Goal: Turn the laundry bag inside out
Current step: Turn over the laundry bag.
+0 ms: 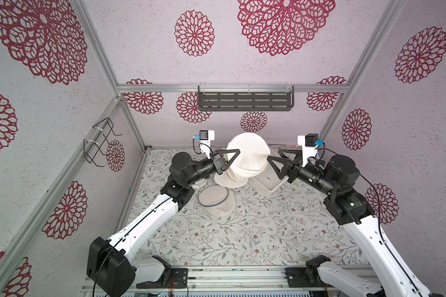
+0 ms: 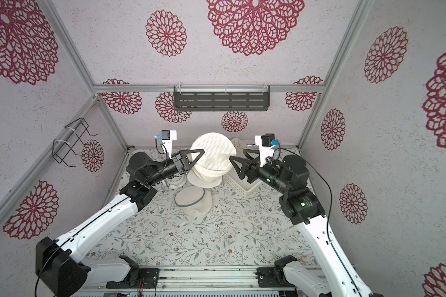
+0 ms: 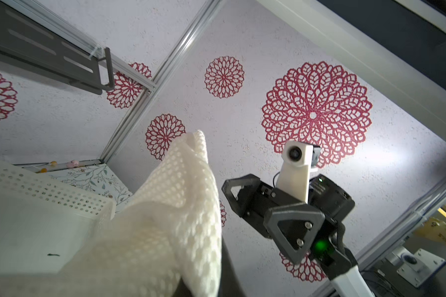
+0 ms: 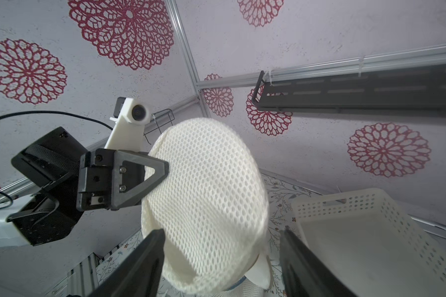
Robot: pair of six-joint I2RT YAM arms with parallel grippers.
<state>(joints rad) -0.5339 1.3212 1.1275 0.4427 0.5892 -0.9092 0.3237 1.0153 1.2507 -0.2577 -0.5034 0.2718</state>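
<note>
Now: left tool point(image 1: 236, 154) pinches the raised laundry bag point(image 1: 247, 154); right tool point(image 1: 273, 154) spread just beside it.
Best regrip lower with the right, keeping the left pinch firm.

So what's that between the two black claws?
The white mesh laundry bag, seen in both top views: the left gripper is shut on it, the right gripper open at its other side.
</note>
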